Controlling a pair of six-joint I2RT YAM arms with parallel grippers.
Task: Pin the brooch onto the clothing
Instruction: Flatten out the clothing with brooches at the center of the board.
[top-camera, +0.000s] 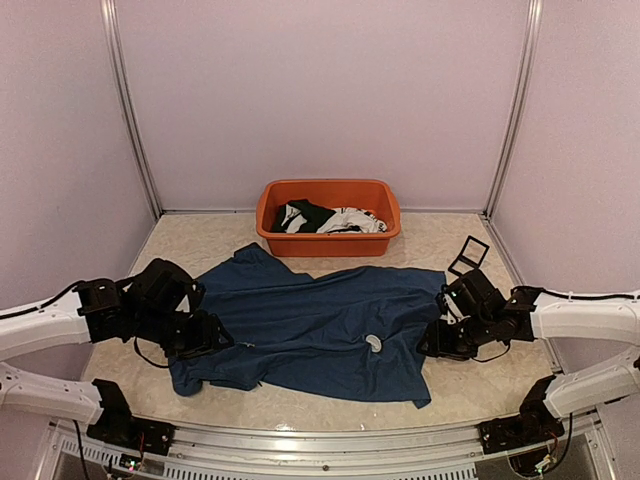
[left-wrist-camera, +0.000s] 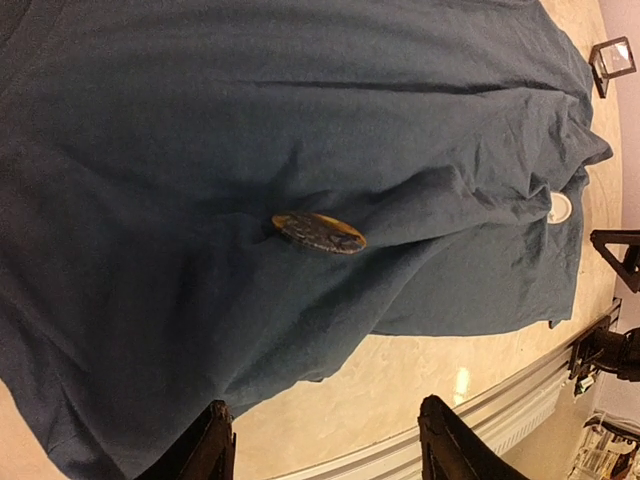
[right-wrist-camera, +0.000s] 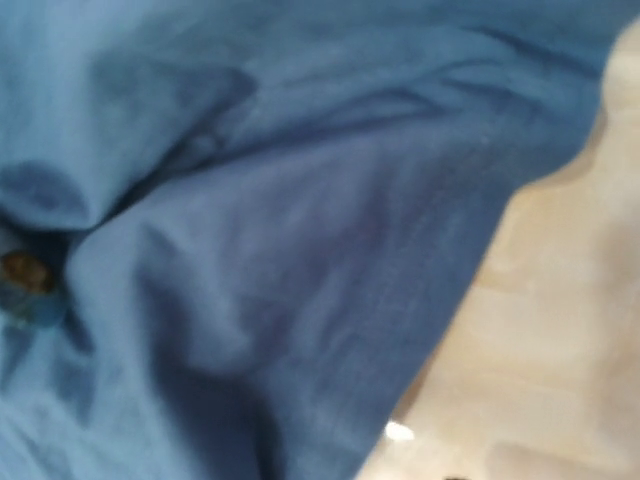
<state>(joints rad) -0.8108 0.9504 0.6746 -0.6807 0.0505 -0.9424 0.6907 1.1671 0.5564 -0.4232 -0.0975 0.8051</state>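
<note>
The dark, mottled oval brooch lies on the left part of the large navy-blue soft-fabric T-shirt. It is near the left gripper and to its right. That gripper's jaws are spread and empty. The brooch's long axis runs across the gap between them. The right gripper hangs at the shirt's right edge, well apart from the brooch; it is partly open.

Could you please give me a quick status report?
Left gripper open, empty; right gripper partly open. Brooch sitting on the clothing. Nothing blocking it.
</note>
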